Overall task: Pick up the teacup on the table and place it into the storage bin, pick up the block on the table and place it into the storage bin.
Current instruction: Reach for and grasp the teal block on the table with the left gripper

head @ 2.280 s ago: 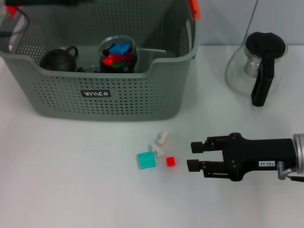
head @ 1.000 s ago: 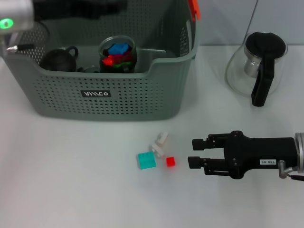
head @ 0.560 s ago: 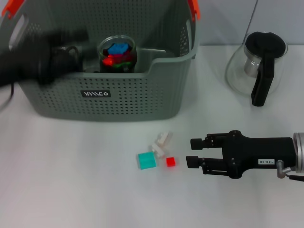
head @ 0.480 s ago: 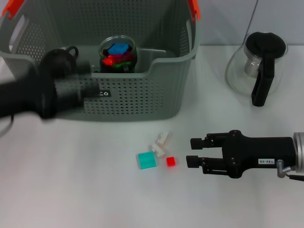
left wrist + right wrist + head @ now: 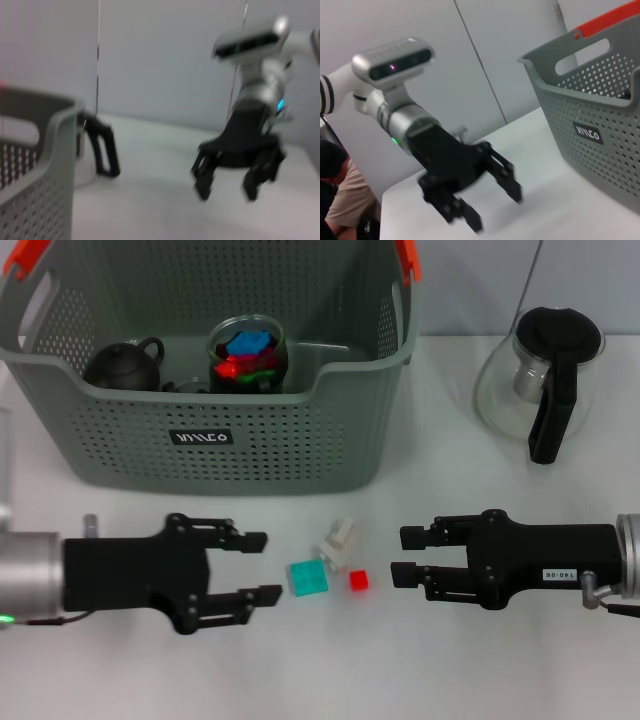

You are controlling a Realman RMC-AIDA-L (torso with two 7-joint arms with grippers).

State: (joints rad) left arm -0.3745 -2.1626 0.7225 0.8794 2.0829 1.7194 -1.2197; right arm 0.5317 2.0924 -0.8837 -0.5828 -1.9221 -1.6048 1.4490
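Observation:
The grey-green perforated storage bin [image 5: 215, 430] stands at the back left. Inside it sit a dark round teacup [image 5: 122, 363] with a loop handle and a glass cup [image 5: 248, 348] of coloured blocks. On the table before the bin lie a teal block [image 5: 309, 577], a small red block [image 5: 359, 581] and a whitish piece [image 5: 338, 540]. My left gripper [image 5: 268, 564] is open, low over the table just left of the teal block. My right gripper [image 5: 400, 555] is open just right of the red block. Each wrist view shows the other arm's gripper: the right gripper [image 5: 225, 192], the left gripper [image 5: 492, 210].
A glass teapot [image 5: 545, 380] with black lid and handle stands at the back right; its handle [image 5: 102, 150] shows in the left wrist view beside the bin's corner [image 5: 45, 165]. The bin's labelled wall [image 5: 600, 125] shows in the right wrist view. A person [image 5: 337, 190] sits beyond the table.
My left arm has swung from over the bin's back left down to the table in front of it, ending left of the blocks. My right gripper has crept slightly left.

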